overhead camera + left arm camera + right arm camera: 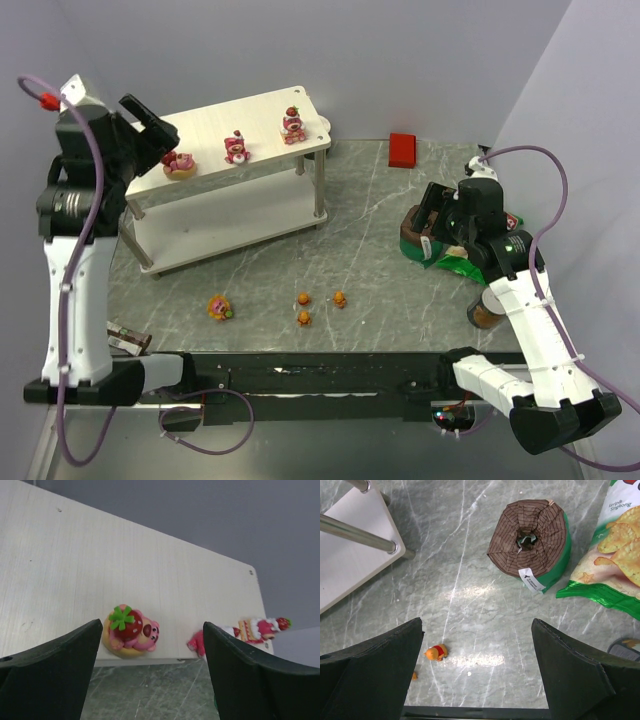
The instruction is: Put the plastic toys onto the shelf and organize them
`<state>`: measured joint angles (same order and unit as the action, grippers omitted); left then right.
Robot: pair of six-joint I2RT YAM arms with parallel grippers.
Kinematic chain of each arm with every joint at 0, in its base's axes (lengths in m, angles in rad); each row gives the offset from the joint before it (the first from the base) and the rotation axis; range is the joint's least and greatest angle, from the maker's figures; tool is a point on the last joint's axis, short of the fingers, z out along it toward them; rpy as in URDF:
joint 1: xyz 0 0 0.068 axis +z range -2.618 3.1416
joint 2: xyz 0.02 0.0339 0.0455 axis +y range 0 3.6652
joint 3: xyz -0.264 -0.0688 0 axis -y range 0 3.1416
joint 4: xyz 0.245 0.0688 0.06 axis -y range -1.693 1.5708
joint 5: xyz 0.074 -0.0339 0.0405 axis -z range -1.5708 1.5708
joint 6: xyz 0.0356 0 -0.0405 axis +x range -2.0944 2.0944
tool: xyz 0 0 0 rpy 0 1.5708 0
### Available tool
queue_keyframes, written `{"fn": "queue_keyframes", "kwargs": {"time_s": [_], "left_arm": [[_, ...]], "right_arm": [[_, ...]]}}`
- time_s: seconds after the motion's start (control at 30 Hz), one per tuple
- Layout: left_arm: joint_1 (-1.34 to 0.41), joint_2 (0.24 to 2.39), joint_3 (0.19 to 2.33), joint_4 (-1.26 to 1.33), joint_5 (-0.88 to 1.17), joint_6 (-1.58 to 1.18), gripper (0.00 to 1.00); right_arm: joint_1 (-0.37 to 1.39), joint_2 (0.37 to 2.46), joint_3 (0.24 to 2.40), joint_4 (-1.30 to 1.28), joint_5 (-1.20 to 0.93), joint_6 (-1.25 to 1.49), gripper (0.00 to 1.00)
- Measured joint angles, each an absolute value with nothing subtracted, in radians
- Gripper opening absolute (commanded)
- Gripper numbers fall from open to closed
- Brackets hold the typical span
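Note:
Three pink-red strawberry bears (180,162) (237,147) (293,125) stand in a row on the top board of the pale wood shelf (215,125). The flower-faced toy (219,308) and three small orange bears (303,298) (340,299) (304,319) lie on the table in front of the shelf. My left gripper (160,128) is open and empty above the shelf's left end; its wrist view shows the nearest bear (131,632) between the fingers. My right gripper (432,215) is open and empty over the table at the right; one orange bear (436,652) shows in its wrist view.
A red block (402,149) lies at the back. A brown-and-green cylinder (530,537) and a green snack bag (615,545) lie under the right arm. A round jar (487,312) stands by the right arm. A small dark packet (128,340) lies near the left base.

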<state>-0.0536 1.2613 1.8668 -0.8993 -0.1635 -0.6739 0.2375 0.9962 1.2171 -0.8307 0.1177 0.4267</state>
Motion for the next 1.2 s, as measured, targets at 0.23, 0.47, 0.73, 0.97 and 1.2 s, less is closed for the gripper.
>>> {"fn": "queue_keyframes", "kwargs": {"time_s": [0.23,0.47,0.73,0.97,1.2], "left_arm": [[-0.054,0.943,1.641,-0.749,0.018,-0.579,0.95],[-0.054,0.688,1.369,-0.693,0.272,-0.577,0.96],[-0.054,0.649,1.045,-0.889,0.226,-0.725,0.98],[-0.054,0.618,0.877,-0.993,0.078,-0.884,0.98],[-0.054,0.538,0.673,-0.994,0.023,-1.077,0.98]], "right_arm": [[0.237,1.003,1.217,-0.831,0.114,0.426,0.96],[0.237,1.012,1.217,-0.831,0.111,0.427,0.95],[0.237,1.013,1.216,-0.830,0.102,0.437,0.95],[0.237,1.012,1.186,-0.821,0.086,0.451,0.95],[0.237,1.012,1.179,-0.813,0.086,0.452,0.94]]}}
